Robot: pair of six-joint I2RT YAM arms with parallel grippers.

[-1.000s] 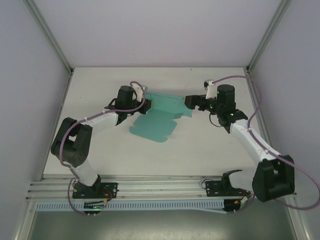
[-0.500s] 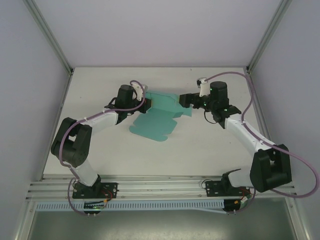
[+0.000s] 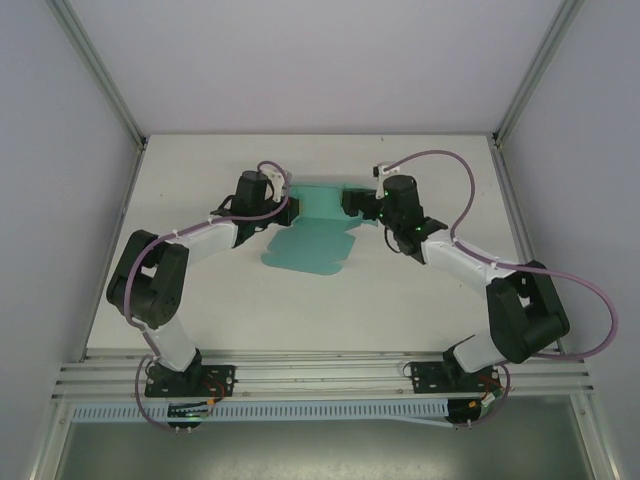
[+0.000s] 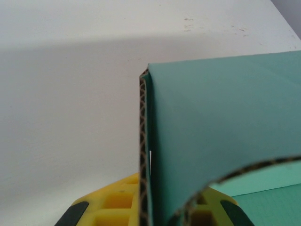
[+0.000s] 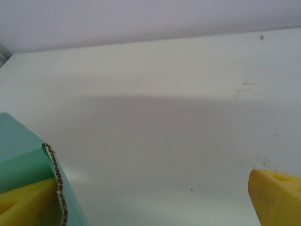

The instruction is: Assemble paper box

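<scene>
Left hand [image 3: 287, 205] is pinching the wall [image 4: 211, 117] of the box [image 3: 308, 248] while the spread right hand [image 3: 352, 204] is straddling a flap [image 5: 28, 155], so folding wants a square, steady push.

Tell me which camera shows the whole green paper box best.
Top external: it takes in the whole paper box, flat flap in front, raised wall behind. Left wrist gives a close-up of one wall and its corrugated edge; right wrist catches one corner.
</scene>
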